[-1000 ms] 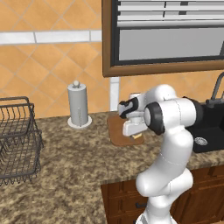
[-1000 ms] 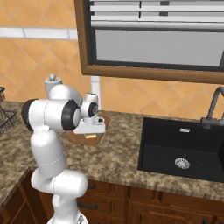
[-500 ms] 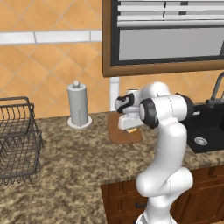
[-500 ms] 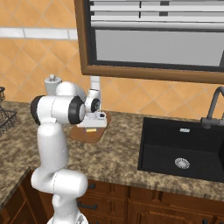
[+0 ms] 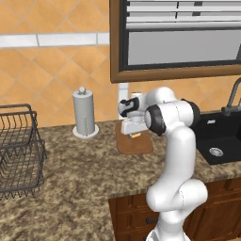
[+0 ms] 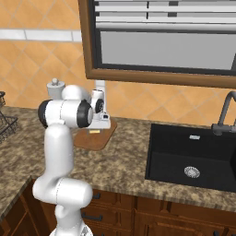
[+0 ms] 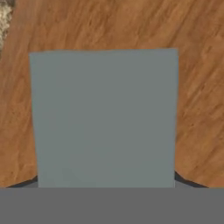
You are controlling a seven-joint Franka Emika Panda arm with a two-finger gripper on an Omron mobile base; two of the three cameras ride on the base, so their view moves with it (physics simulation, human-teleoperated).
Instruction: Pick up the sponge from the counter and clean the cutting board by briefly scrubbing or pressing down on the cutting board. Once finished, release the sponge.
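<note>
The brown wooden cutting board [image 5: 135,146] [image 6: 95,140] lies on the granite counter [image 5: 70,179] below the window. My gripper [image 5: 133,133] [image 6: 96,129] points down over the board, shut on the sponge [image 5: 136,135] [image 6: 94,131], whose yellow base peeks out under the hand. In the hand view the sponge's grey-green top [image 7: 105,118] covers the middle, with the board's wood grain [image 7: 109,24] around it. A dark fingertip [image 7: 187,181] shows at each lower corner of the sponge. Whether the sponge touches the board I cannot tell.
A paper-towel holder [image 5: 84,115] stands left of the board near the wall. A wire dish rack [image 5: 19,150] sits at the far left. The black sink [image 6: 193,156] with its faucet [image 6: 226,113] lies to the right.
The hand has carried the sponge a little farther back over the board, toward the wall, and the arm has straightened up more.
</note>
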